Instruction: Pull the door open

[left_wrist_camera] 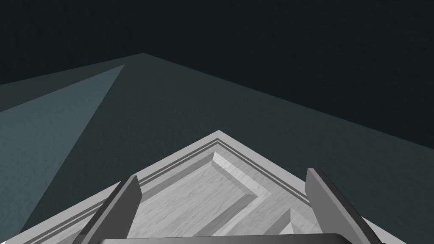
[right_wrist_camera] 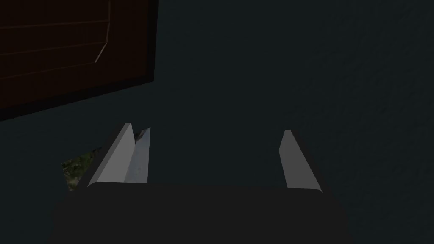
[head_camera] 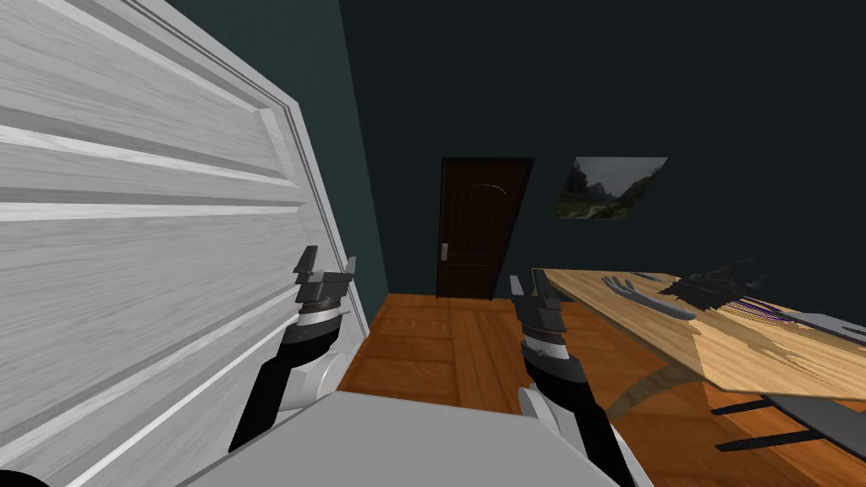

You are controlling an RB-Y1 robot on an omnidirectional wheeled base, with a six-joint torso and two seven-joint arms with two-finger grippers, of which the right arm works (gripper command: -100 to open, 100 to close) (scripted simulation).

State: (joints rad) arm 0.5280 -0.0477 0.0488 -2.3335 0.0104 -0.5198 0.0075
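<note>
Door, white and panelled, stands close on my left, its edge just beside the spread left hand. The dark brown door ahead is probably rigid and swings heavily, so its silver handle seems the place to grip. The right hand is spread too.

Matt white wood-grained door

Wooden plank floor, orange-brown, bare where seen. Light wood table stood on it at the right. On the top lay two long grey pieces, a dark jagged object of unclear kind, a purple-striped item touching it, and a flat grey slab at the far edge.
</note>
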